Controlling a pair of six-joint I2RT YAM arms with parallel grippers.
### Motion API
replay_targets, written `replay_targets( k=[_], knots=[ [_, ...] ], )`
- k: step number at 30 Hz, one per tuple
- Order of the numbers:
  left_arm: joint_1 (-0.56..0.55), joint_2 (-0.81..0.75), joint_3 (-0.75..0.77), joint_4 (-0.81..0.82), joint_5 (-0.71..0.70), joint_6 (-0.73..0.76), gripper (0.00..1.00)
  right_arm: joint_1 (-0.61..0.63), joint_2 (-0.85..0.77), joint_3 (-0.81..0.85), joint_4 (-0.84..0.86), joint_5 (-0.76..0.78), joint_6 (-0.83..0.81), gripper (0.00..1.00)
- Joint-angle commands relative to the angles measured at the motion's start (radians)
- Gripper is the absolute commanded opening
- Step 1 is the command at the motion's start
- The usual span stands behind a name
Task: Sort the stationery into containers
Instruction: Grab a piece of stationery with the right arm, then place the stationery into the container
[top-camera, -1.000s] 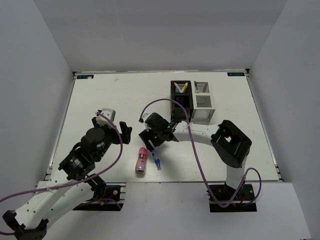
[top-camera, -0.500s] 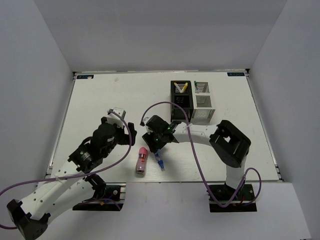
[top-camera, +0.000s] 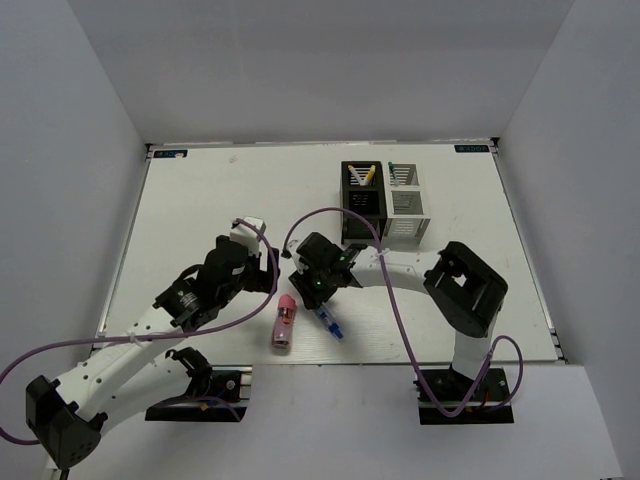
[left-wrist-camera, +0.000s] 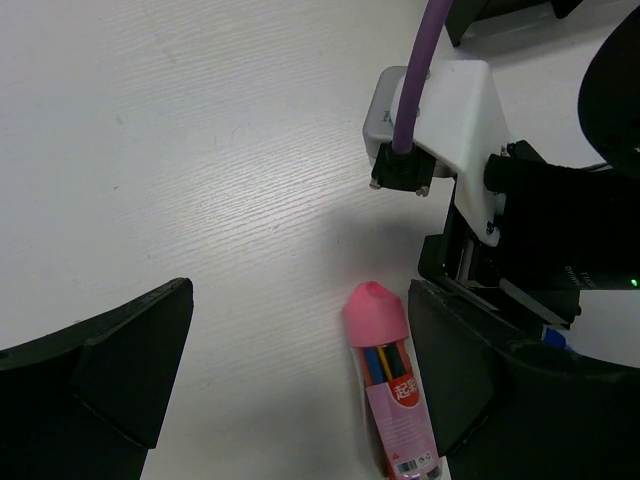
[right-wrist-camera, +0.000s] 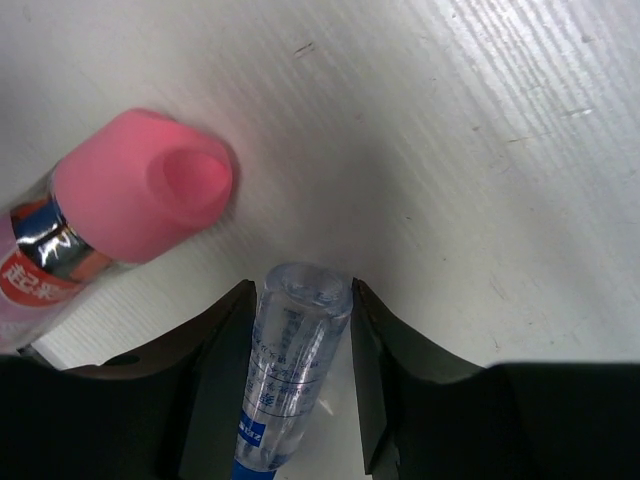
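Right wrist view shows the clear tube (right-wrist-camera: 296, 350) lying lengthwise between the right fingers (right-wrist-camera: 215, 390), clamped on it, just beside the pink tube (right-wrist-camera: 135, 200).

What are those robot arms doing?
They are tidying stationery into boxes. The right end effector pinches the small clear tube lying on the table. The left end effector hangs open by the pink tube. Some pens already stand in the black box and the white box at the back.
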Motion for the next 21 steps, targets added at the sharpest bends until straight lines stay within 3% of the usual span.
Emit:
replay_targets(
  k=[1, 7, 11, 14, 21],
  knots=[
    [0.003, -0.001, 0.001, 0.005, 0.042, 0.009, 0.99, -0.016, -0.036, -0.021, -0.083, -0.076, -0.058, 0.00],
    [0.003, 0.019, -0.009, 0.014, 0.063, -0.002, 0.99, -0.068, -0.201, -0.001, -0.090, -0.110, -0.178, 0.00],
    [0.003, 0.079, 0.001, 0.005, 0.073, -0.011, 0.99, -0.142, -0.460, -0.061, -0.018, -0.105, -0.243, 0.00],
    [0.003, 0.108, 0.010, 0.005, 0.096, -0.011, 0.99, -0.194, -0.560, -0.070, 0.025, -0.079, -0.288, 0.00],
    [0.003, 0.113, 0.010, -0.004, 0.105, -0.011, 0.99, -0.371, -0.729, -0.174, 0.279, 0.053, -0.398, 0.00]
  ],
)
